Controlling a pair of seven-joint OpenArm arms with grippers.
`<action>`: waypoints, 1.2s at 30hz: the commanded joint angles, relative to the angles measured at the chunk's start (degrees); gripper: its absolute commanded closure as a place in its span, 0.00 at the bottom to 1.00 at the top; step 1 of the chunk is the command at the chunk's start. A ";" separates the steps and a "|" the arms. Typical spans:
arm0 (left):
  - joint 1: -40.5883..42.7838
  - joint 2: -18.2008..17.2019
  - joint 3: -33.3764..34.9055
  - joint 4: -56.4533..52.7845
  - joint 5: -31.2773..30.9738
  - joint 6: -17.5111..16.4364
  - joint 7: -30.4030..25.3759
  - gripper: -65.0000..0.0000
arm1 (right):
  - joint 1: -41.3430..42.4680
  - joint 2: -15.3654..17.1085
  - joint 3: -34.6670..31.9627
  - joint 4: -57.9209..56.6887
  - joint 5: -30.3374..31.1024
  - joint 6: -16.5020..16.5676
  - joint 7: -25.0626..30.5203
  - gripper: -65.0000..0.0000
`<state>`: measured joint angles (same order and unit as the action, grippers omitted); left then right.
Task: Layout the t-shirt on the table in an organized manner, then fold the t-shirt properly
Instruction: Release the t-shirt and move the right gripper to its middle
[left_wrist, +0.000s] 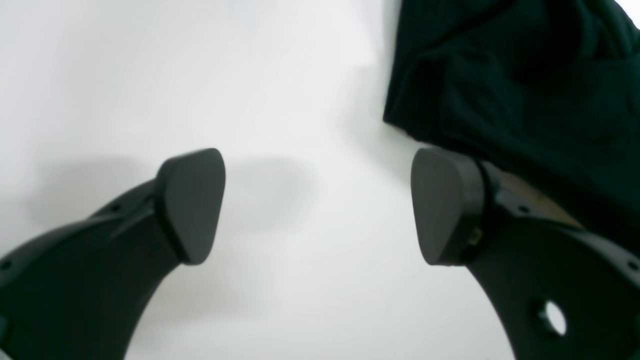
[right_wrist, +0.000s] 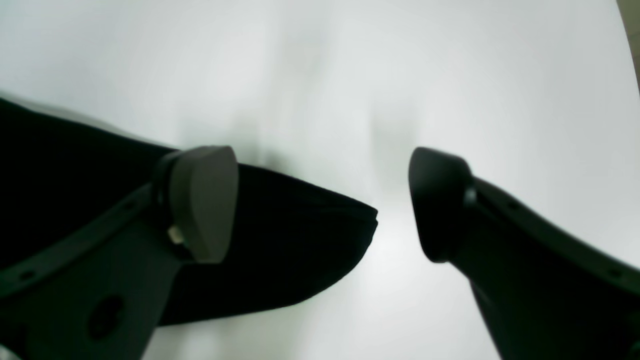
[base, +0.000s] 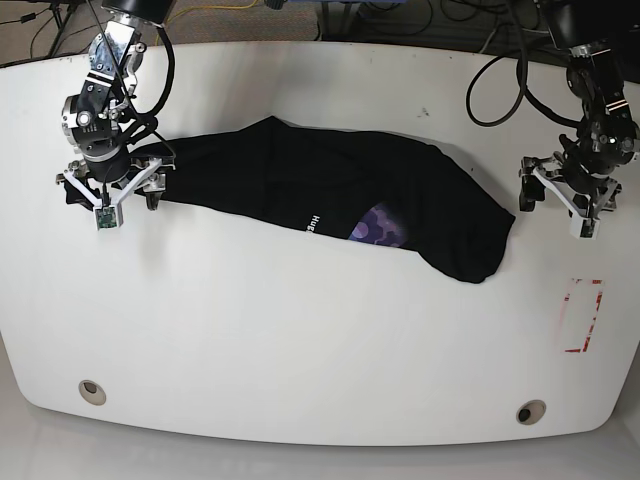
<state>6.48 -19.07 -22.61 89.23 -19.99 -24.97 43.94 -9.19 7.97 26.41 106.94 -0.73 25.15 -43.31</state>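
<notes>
— What does the left wrist camera give you?

— The left gripper (left_wrist: 317, 205) with its jaws spread wide and nothing between them, only bare white table (left_wrist: 150, 75) underneath. The t-shirt (left_wrist: 525, 85), a dark bunched fold, lies at the upper right, just beside the right-hand pad (left_wrist: 445, 205), maybe brushing its outer side; I cannot tell for sure.

— And the right wrist camera?

— Much the same. The right gripper (right_wrist: 322, 202) stands wide too, holding nothing. A rounded black end of the shirt (right_wrist: 300, 240) reaches in from the left, passing under the left-hand pad (right_wrist: 202, 200) and stopping in the gap short of the other pad. The picture is blurred.

— From the base view?

— The shirt (base: 330, 190) lies stretched in a long crumpled band across the far half of the table (base: 300, 340), with a purple patch (base: 378, 225) and a bit of white lettering (base: 315, 222) showing near the middle. The right gripper (base: 105, 185) sits over one end of the shirt, the left gripper (base: 572, 195) just off the other end. A red-and-white tape rectangle (base: 582, 315) lies near the table's edge, two grommet holes (base: 92, 391) along the near side.
</notes>
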 joint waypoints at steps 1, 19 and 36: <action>-0.81 -1.46 -0.55 1.10 -0.45 0.05 -1.26 0.16 | 0.62 -0.27 0.18 3.35 0.51 0.22 1.51 0.22; 1.65 -1.37 -8.55 10.94 -0.54 0.05 -1.17 0.16 | 12.14 -5.81 -14.41 -0.78 0.60 5.14 1.51 0.22; 5.87 -0.58 -24.03 12.18 -0.54 0.05 -1.17 0.16 | 17.50 -5.99 -34.37 -15.29 0.60 5.14 7.22 0.22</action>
<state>12.27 -18.63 -45.84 100.36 -19.92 -24.91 44.12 7.01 1.89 -7.49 91.64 -0.75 30.11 -38.00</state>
